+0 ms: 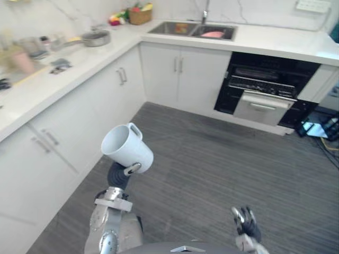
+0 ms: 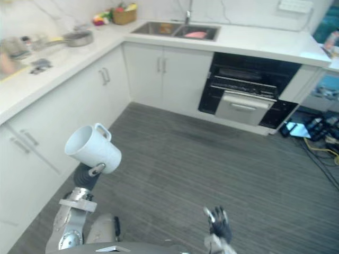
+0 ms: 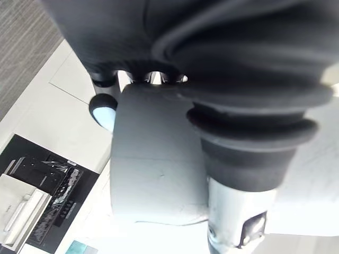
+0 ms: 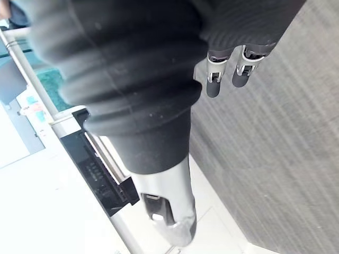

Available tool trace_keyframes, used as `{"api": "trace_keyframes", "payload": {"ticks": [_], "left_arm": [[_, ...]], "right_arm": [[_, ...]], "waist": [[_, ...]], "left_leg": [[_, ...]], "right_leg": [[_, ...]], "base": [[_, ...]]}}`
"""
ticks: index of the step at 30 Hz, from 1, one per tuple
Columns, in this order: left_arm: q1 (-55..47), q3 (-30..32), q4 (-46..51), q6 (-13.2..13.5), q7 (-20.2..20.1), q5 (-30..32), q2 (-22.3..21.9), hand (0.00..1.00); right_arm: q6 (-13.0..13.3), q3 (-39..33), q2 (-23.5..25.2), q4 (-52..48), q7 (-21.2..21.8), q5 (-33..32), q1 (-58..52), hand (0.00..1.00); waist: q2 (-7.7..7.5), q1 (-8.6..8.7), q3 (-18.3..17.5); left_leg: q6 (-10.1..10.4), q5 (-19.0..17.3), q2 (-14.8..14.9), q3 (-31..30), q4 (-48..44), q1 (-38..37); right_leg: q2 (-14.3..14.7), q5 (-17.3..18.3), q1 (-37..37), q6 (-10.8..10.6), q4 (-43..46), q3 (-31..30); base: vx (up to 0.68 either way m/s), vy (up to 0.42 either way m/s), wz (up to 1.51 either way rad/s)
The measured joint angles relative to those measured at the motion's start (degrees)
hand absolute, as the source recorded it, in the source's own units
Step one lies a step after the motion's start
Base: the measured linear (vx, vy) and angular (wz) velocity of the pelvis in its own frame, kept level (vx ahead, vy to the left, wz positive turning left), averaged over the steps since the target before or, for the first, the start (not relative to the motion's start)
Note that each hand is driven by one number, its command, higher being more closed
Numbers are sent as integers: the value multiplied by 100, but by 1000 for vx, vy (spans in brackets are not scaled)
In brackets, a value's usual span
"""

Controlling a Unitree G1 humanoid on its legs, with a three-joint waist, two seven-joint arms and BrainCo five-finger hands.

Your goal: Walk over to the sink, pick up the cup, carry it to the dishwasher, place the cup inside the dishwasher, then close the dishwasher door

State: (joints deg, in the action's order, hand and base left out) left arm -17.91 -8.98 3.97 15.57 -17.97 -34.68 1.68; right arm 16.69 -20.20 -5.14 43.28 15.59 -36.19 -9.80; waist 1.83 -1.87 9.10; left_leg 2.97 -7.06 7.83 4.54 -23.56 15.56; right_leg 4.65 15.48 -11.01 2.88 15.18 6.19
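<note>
In the left eye view, a white cup (image 1: pixel 127 148) is held up over the grey floor (image 1: pixel 222 159) at the near left, tilted with its mouth turned to the left and its handle uppermost. The left hand (image 1: pixel 118 173) is set beneath it, one finger hooked against its lower wall. The right hand (image 1: pixel 246 221) is seen low at the near right, well apart from the cup, fingers raised and loosely spread, nothing in it. At the far side, a sink (image 1: pixel 183 28) is sunk into the white counter (image 1: pixel 275 39), and to its right the dishwasher (image 1: pixel 265 87) is seen with its dark interior exposed. A pan (image 1: pixel 96 38) is seen on the left counter. In the right eye view the same layout is repeated. In the left wrist view, the cup's pale wall is clasped between curled fingers (image 3: pixel 104 108) and the dark cover. In the right wrist view, relaxed fingers (image 4: pixel 213 82) are shown above the floor, touching nothing.
</note>
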Motion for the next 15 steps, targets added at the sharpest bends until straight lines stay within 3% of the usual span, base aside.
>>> {"api": "trace_keyframes", "payload": {"ticks": [1,2,3,4,5,6,7,8,9,10,11,12,13,15], "left_arm": [[-62,-35,-54,54,-22,4,-48,100],[-119,-34,-115,142,-67,5,-104,100],[-132,-21,-168,201,-106,5,-98,100],[-113,-18,-285,300,-149,6,-37,100],[-29,-10,-358,305,-205,6,47,100],[165,1,-404,306,-306,5,111,100],[330,-4,-407,306,-399,4,137,100],[397,-7,-407,305,-405,4,174,100],[559,-19,-404,293,-428,4,250,100],[630,-7,-404,271,-445,6,289,100],[695,-10,-398,201,-461,9,357,100],[708,-25,-395,165,-463,42,392,100],[673,-43,-395,139,-448,130,398,100],[608,-105,-301,131,-400,174,405,100]], "right_arm": [[26,4,-55,0,-5,1,140,0],[76,42,-50,-6,-6,3,156,0],[76,94,-53,-6,-24,6,130,0],[73,200,67,14,-131,10,83,0],[55,193,188,35,-208,10,51,0],[52,154,258,39,-346,8,17,0],[45,123,251,39,-447,6,14,0],[46,72,253,38,-467,3,16,0],[78,-98,238,37,-465,-62,-57,0],[80,-136,251,47,-470,-76,-15,0],[107,-129,258,39,-449,-131,-18,0],[174,-110,254,22,-427,-182,-35,0],[231,32,270,-212,-431,-191,-98,0],[339,263,309,-739,-454,-188,-312,0]], "waist": [[24,-5,-12],[48,-26,-20],[15,-73,-23],[-143,-131,-139],[-376,-55,-187],[-476,64,-197],[-504,45,-183],[-522,32,-184],[-635,-1,-255],[-702,10,-218],[-738,64,-192],[-683,99,-168],[-552,148,-158],[-392,239,-157]], "left_leg": [[66,500,-254,-288,1367,-157],[118,941,-366,-419,1798,-135],[83,1252,-410,-425,1657,-146],[-89,1678,-559,-272,1329,-158],[-208,1572,-719,-219,1128,-130],[-328,1078,-837,-210,452,72],[-446,539,-834,-35,-423,299],[-501,301,-844,85,-800,362],[-674,-520,-986,337,-1007,-41],[-726,-645,-1093,370,-1053,-181],[-775,-770,-1220,399,-941,-478],[-841,-892,-1256,421,-790,-778],[-879,-939,-1221,425,-437,-1204],[-869,-942,-1097,379,41,-1647]], "right_leg": [[-28,108,-183,-147,-74,-249],[-40,266,-387,-261,-87,-483],[-77,362,-502,-311,-83,-595],[-274,532,-650,-439,-6,-740],[-483,610,-649,-481,127,-717],[-617,584,-495,-545,660,-653],[-717,498,-358,-567,1285,-578],[-794,448,-317,-529,1617,-492],[-1324,43,111,-510,3096,-31],[-1586,-354,298,-457,3668,146],[-1971,-868,591,-207,4419,326],[-2219,-753,927,14,5005,468],[-2225,-448,1355,4,5301,477],[-1980,-168,1863,-136,5028,504]], "base": [[644,163,-88],[643,199,-93],[769,266,-93],[519,184,-47],[652,187,-2],[642,178,27],[625,184,12],[812,294,-32],[663,245,-30],[641,234,-30],[383,131,-15],[369,125,-21],[426,147,-18],[396,116,-10]]}}
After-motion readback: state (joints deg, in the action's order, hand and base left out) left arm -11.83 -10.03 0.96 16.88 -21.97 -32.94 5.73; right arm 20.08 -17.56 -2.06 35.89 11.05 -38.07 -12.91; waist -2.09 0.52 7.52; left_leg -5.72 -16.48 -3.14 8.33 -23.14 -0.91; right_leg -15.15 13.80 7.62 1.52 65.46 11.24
